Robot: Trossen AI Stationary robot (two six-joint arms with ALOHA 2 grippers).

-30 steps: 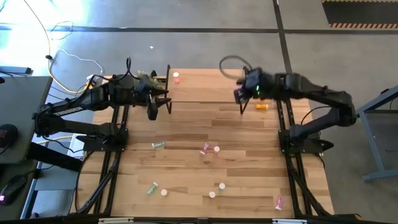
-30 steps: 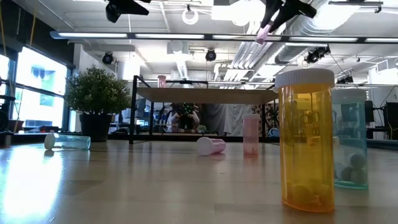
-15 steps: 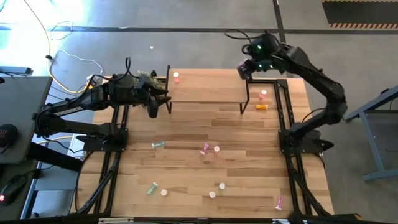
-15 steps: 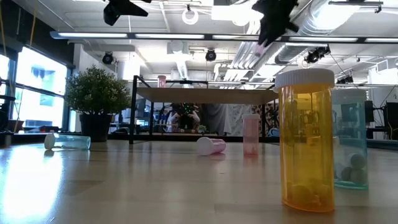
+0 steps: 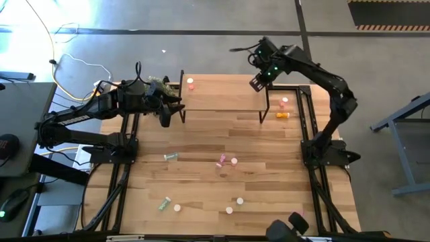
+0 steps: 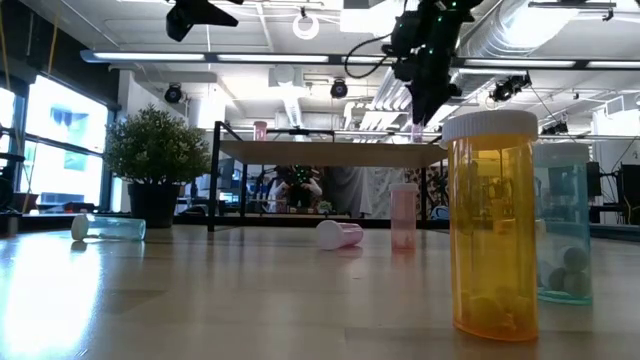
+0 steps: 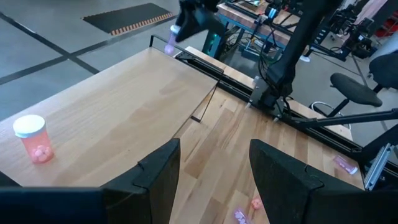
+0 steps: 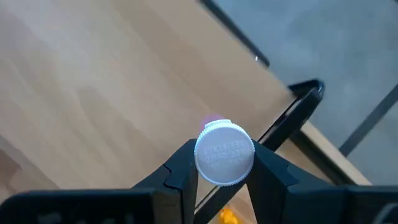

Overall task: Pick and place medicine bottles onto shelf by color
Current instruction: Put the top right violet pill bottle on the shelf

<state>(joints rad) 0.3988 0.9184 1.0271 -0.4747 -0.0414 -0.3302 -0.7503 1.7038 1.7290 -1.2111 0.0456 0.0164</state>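
My right gripper [image 5: 258, 81] is over the right end of the light-wood shelf [image 5: 222, 94] and is shut on a pink bottle with a white cap [image 8: 224, 153]. In the low view the bottle [image 6: 417, 127] hangs just above the shelf top [image 6: 330, 152]. Another pink bottle [image 5: 191, 83] stands on its base at the shelf's left end and also shows in the left wrist view [image 7: 31, 137]. My left gripper [image 5: 166, 115] is open and empty beside the shelf's left end. My right gripper pinches the pink bottle at its cap end [image 8: 202, 158] between its two fingers, one on each side. The fingers come from above, pointing down. The bottle hangs upright below them, cap up, lifted just clear of the shelf top.
A pink bottle [image 5: 284, 102] and an orange one [image 5: 283, 115] sit on the table right of the shelf. Several more bottles lie scattered mid-table [image 5: 227, 161] and toward the near edge [image 5: 235, 205]. An orange bottle [image 6: 490, 225] stands close before the low camera.
My right gripper has carried the pink bottle from in front of the shelf's right end toward the far edge, over the shelf, then down toward the shelf top. The bottle has turned from tilted to upright. It has stayed shut on the bottle.
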